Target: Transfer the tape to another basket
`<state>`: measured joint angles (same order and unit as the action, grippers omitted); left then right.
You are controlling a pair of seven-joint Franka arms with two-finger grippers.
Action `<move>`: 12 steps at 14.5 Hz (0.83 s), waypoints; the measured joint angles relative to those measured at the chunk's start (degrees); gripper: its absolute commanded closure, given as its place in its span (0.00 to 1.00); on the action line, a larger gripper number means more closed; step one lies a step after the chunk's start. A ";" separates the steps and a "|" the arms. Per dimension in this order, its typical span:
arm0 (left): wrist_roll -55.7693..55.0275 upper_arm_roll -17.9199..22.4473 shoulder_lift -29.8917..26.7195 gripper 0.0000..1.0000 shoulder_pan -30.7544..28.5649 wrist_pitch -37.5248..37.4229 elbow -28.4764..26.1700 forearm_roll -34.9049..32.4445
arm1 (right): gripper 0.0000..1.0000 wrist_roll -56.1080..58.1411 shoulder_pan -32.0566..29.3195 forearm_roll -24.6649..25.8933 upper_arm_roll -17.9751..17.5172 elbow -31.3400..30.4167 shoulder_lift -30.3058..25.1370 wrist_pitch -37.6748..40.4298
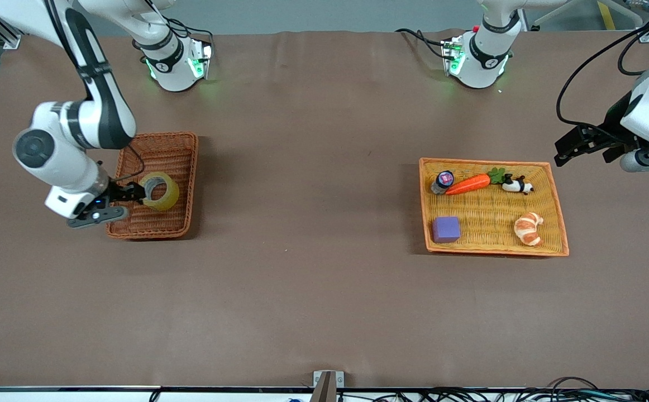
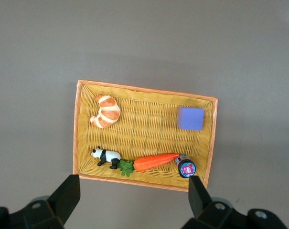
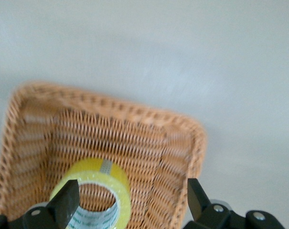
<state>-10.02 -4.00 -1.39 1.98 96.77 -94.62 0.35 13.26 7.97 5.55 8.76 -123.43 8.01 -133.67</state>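
Already the tape, a glossy translucent yellow ring, sits inside the reddish-brown wicker basket at centre-left of the front view, so little remains beyond withdrawing. The right claw is spread beside it; the left claw, also spread, waits at upper right.

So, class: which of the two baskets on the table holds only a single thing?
The dark reddish-brown basket at the right arm's end: only the tape sits in it. The orange-yellow tray holds several toys.
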 measured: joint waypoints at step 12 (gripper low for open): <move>-0.08 0.04 0.16 0.00 -0.03 0.00 0.11 0.00 | 0.00 -7.55 -0.92 -4.72 0.01 33.92 -3.70 39.73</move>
<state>-10.10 -3.96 -1.23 1.95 96.77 -94.51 0.35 5.71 7.04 0.83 8.76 -89.50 4.31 -93.94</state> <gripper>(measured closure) 0.000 0.000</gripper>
